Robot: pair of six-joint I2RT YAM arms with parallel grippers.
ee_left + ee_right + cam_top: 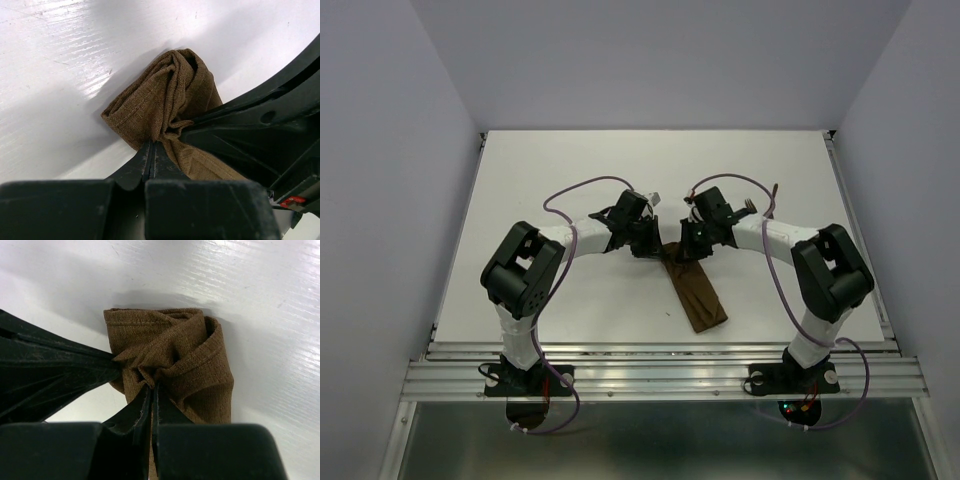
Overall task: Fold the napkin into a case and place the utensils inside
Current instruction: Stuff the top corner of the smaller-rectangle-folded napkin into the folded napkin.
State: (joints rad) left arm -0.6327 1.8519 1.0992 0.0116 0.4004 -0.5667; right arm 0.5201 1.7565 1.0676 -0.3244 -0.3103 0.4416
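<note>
From above, the 11 o'clock end of the case point(702, 300) is hidden; there it is pinched, bunched, by the left gripper point(151, 150) and the right gripper point(151, 391).

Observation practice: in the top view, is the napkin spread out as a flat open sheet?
No, the napkin lies as a narrow folded strip, bunched at one end.

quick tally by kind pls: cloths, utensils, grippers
napkin: 1
grippers: 2, the left gripper and the right gripper, each shut on the napkin
utensils: 2 that can be made out in the top view
total: 5
</note>
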